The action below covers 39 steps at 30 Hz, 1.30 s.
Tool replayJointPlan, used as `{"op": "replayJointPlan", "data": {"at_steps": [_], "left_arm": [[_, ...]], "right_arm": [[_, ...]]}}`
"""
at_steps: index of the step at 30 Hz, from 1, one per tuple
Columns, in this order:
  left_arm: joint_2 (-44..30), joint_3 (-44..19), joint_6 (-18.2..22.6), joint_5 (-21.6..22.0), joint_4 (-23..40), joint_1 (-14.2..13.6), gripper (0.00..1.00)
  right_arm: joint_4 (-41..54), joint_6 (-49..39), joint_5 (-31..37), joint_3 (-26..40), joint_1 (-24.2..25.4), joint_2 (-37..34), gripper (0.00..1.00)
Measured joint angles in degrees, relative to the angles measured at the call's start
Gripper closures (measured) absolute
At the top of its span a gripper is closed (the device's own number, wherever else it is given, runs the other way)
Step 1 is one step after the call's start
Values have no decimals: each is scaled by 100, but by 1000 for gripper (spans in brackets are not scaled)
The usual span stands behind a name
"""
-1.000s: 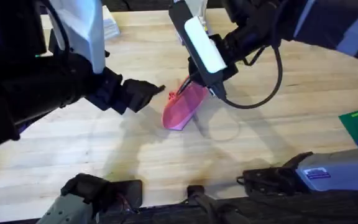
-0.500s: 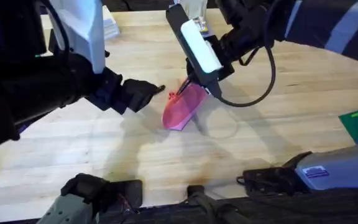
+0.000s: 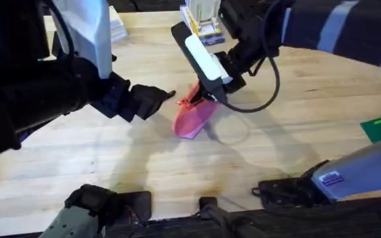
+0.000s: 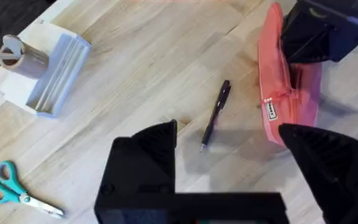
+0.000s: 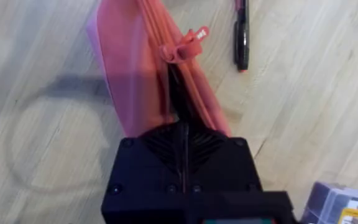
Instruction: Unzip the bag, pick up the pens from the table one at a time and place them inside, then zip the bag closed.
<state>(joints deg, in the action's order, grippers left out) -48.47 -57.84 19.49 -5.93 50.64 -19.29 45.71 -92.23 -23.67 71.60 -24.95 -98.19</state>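
Here, from overhead, the bag (image 3: 194, 118) lies mid-table (image 3: 296, 125), the right gripper's shut fingers dipping into its open mouth, presumably to spread it. From the left wrist, the left gripper (image 4: 229, 146) hovers wide open and empty above the pen (image 4: 215, 115), left of the bag. The right wrist shows shut fingers inside the bag's unzipped opening, the pull (image 5: 182, 48) beyond them.
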Motion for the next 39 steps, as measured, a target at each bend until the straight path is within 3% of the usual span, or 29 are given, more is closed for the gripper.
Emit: {"op": "replayJointPlan", "data": {"at_steps": [10, 16, 17, 28, 34, 39], "left_arm": [[0, 0, 0, 0, 1, 0, 7], [-1, 0, 0, 1, 2, 0, 7], [0, 0, 0, 2, 7, 0, 7], [0, 0, 0, 18, 338, 0, 7], [-2, 0, 0, 20, 120, 0, 7], [-77, 0, 0, 20, 1, 0, 7]], "right_arm": [[8, 6, -38, 3, -11, -272, 956], [-42, -47, -32, 83, -11, -271, 108], [-40, -82, -29, 87, -11, -271, 32], [-68, -81, -29, 87, -11, -272, 4], [-24, -57, -5, 87, -11, -222, 4], [299, 258, 27, 87, -10, 224, 3]]}}
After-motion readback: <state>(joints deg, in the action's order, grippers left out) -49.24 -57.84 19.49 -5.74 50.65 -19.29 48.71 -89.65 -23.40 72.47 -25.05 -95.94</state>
